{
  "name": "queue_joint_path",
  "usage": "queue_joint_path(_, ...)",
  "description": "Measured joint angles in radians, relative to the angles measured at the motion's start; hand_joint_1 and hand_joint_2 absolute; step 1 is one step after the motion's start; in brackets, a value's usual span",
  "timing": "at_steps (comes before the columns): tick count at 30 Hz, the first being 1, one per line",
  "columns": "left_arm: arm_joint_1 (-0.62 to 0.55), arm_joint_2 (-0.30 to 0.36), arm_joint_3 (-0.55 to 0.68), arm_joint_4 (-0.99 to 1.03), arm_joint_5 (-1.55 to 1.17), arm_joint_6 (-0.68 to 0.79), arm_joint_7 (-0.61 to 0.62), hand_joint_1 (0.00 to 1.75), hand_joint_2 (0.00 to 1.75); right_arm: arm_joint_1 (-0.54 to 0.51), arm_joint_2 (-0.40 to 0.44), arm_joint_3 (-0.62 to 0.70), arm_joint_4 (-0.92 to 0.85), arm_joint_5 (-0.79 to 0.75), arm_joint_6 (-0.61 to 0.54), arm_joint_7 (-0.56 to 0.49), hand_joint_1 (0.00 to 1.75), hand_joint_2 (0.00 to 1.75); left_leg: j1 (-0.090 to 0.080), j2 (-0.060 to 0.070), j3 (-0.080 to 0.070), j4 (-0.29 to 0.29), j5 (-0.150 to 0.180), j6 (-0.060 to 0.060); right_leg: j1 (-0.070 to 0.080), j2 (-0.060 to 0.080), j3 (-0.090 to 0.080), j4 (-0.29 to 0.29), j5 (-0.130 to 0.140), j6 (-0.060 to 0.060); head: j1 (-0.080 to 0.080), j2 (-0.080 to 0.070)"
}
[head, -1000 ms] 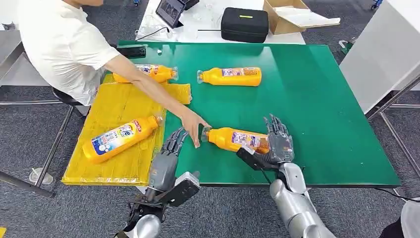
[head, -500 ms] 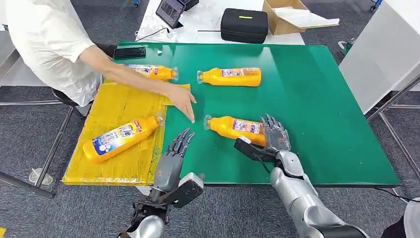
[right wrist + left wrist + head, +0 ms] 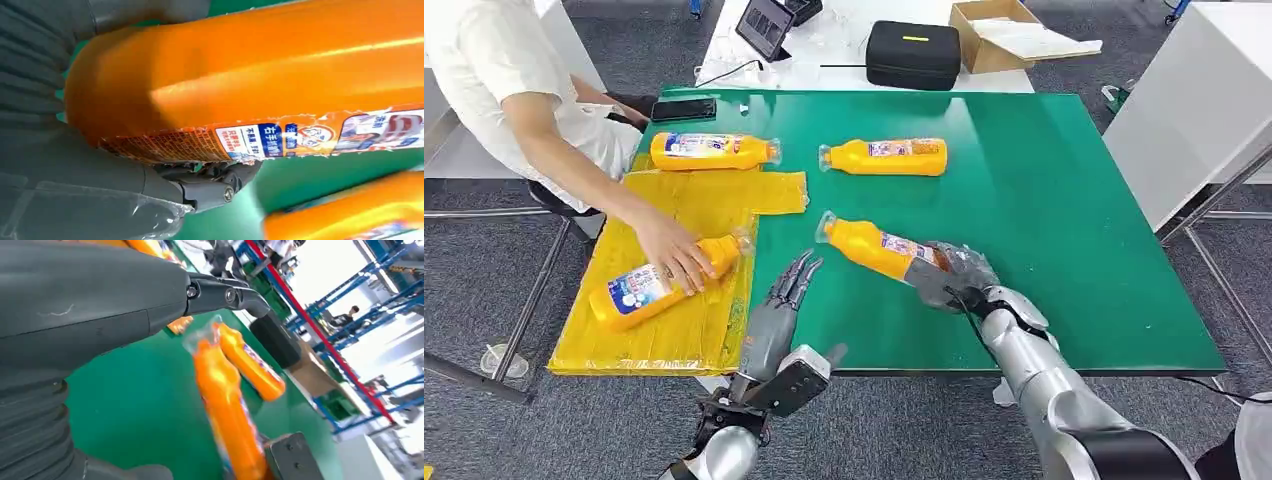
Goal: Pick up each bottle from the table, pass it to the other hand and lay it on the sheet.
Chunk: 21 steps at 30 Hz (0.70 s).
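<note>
The orange bottle was now gripped at its base by the right hand but not yet lifted off the green table; the fingers were mostly hidden. The left hand was held open nearby.

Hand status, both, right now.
Left hand: open, fingers apart, holding nothing.
Right hand: gripping the base end of the orange plastic bottle on the green table.

right hand grips an orange bottle, not yet lifted; left hand spread beside the yellow sheet.
</note>
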Motion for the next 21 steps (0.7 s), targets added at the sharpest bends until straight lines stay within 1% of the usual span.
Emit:
queue_joint_path(2,0.001,0.000,0.000,0.000,0.049,-0.019,-0.016,0.00,1.75,0.007,-0.001,-0.005,0.000,-0.057,0.032,-0.038,1.75,1.75,0.000,0.000,0.000,0.000,0.000,0.000,0.000,0.000,0.000,0.000,0.000,0.000,0.000,0.000)
queue_joint_path(6,0.010,-0.010,0.002,-0.022,0.195,-0.068,-0.019,0.00,1.75,0.046,0.000,-0.009,-0.022,-0.181,0.054,-0.127,1.75,1.75,0.000,0.000,0.000,0.000,0.000,0.000,0.000,0.000,0.001,0.000,0.000,0.000,0.000,0.000)
queue_joint_path(8,0.029,-0.027,0.026,-0.038,0.369,-0.107,-0.002,0.00,1.75,0.094,0.007,-0.010,-0.070,-0.289,0.058,-0.171,1.75,1.75,0.000,0.000,-0.001,0.000,0.000,0.000,0.000,0.000,0.001,0.000,0.000,0.000,0.000,0.000)
queue_joint_path(10,0.044,-0.045,0.053,-0.047,0.564,-0.123,0.027,0.00,1.75,0.166,0.021,-0.005,-0.155,-0.410,0.056,-0.192,1.75,1.75,0.000,-0.001,-0.003,0.000,0.000,0.000,0.000,-0.001,0.000,0.000,0.000,0.000,0.000,0.000)
queue_joint_path(11,0.049,-0.048,0.063,-0.049,0.634,-0.122,0.029,0.00,1.75,0.198,0.028,0.001,-0.198,-0.459,0.051,-0.192,1.75,1.75,0.000,-0.002,-0.005,0.000,0.000,0.000,0.000,-0.001,-0.002,0.000,0.000,0.000,0.000,0.000)
queue_joint_path(15,0.058,-0.056,0.071,-0.050,0.808,-0.133,0.048,0.00,1.75,0.285,0.046,0.054,-0.336,-0.569,0.027,-0.184,1.75,1.75,0.000,-0.003,-0.008,0.000,0.000,0.000,0.000,-0.001,-0.005,0.001,-0.001,0.000,0.000,0.000)
queue_joint_path(18,0.061,-0.056,0.072,-0.050,0.901,-0.162,0.066,0.00,1.75,0.316,0.056,0.113,-0.410,-0.601,0.022,-0.183,1.75,1.75,0.000,-0.002,-0.010,0.000,0.000,0.000,0.000,-0.001,-0.007,0.001,-0.001,0.000,0.000,0.000)
queue_joint_path(21,0.059,-0.056,0.072,-0.050,0.942,-0.187,0.064,0.00,1.75,0.329,0.071,0.184,-0.447,-0.605,0.043,-0.190,1.75,1.75,0.000,-0.002,-0.010,0.000,0.000,0.000,0.000,-0.001,-0.008,0.001,-0.001,0.000,0.000,0.000)
